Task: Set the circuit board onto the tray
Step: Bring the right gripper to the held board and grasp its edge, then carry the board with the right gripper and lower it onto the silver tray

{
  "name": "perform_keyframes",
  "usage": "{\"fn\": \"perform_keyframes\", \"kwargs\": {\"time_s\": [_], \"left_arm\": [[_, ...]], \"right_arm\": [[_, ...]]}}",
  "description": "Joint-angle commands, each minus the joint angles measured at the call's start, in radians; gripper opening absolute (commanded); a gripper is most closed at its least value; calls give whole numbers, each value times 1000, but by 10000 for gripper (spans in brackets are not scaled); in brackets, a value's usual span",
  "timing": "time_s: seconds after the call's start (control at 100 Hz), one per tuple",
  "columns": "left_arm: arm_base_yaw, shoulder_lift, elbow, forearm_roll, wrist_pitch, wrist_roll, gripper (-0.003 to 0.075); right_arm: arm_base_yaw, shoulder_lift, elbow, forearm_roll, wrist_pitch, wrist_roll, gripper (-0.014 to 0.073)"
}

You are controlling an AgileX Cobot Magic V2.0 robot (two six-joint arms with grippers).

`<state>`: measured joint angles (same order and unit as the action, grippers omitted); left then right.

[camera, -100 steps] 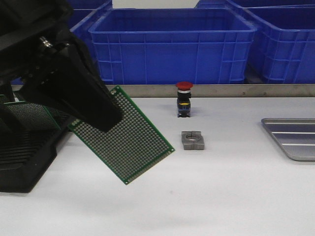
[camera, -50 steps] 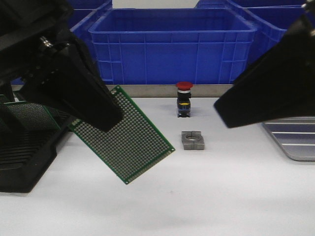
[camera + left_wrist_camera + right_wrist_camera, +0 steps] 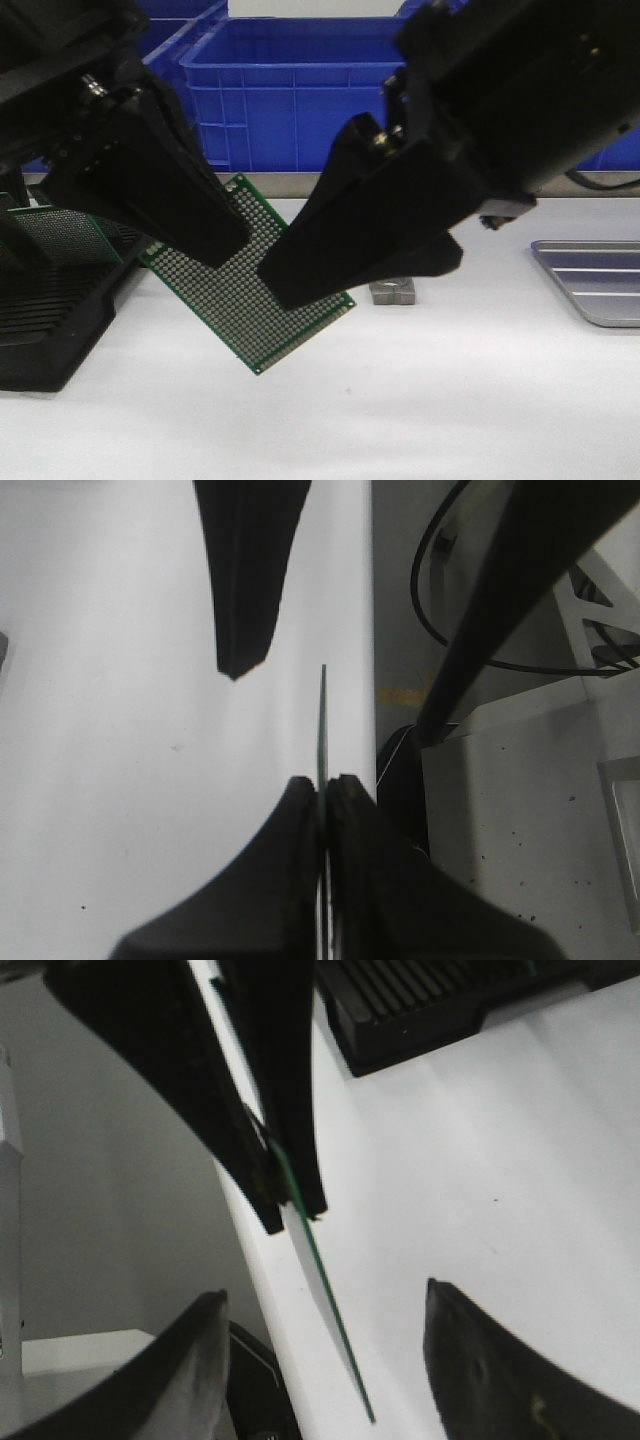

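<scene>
Your left tool [image 3: 215,240] pinches the circuit board [image 3: 250,290], tilted above the surface at left. Your right tool [image 3: 325,1355], partly open, straddles its free edge; the tray [image 3: 600,280] lies far right.

Front view: the right gripper [image 3: 300,285] covers the right part of the circuit board [image 3: 235,300], and we see only the lower strip of the grey block [image 3: 392,293] behind it. The left gripper [image 3: 215,245] hides the middle of the board's upper left edge. The tray [image 3: 592,282] is cut off by the right edge, the black rack [image 3: 45,320] by the left. Wrist views: we see the board edge-on only, as a thin green line [image 3: 322,720] [image 3: 325,1280]; its face cannot be read.
</scene>
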<state>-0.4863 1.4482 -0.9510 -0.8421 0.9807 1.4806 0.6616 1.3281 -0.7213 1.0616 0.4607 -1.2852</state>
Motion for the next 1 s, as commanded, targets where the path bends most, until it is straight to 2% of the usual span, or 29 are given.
{"fn": "perform_keyframes", "kwargs": {"time_s": [0.0, 0.08, 0.23, 0.34, 0.41, 0.53, 0.6, 0.75, 0.99], "left_arm": [[-9, -26, -28, -63, 4, -1, -20], [-9, -26, -28, -63, 4, -1, -20], [-9, -26, -28, -63, 2, -1, -20], [-9, -26, -28, -63, 2, -1, 10], [-7, -26, -30, -63, -1, -1, 100], [9, -35, -66, -29, -14, -3, 309], [32, -49, -89, -27, -19, -3, 384], [76, -73, -128, -27, -9, -7, 410], [92, -83, -130, -27, 5, -7, 410]], "right_arm": [[4, 21, -59, 37, 42, -19, 453], [4, 42, -80, 37, 75, -26, 391], [4, 49, -94, 37, 87, -26, 92], [4, 49, -94, 37, 87, -26, -74], [4, 49, -94, 37, 89, -26, -66], [3, 49, -94, 37, 97, -26, -69], [-16, 49, -94, 36, 103, -25, -69], [-142, 48, -94, 36, 141, 17, -69], [-498, 49, -94, 36, 202, 41, -69]]}}
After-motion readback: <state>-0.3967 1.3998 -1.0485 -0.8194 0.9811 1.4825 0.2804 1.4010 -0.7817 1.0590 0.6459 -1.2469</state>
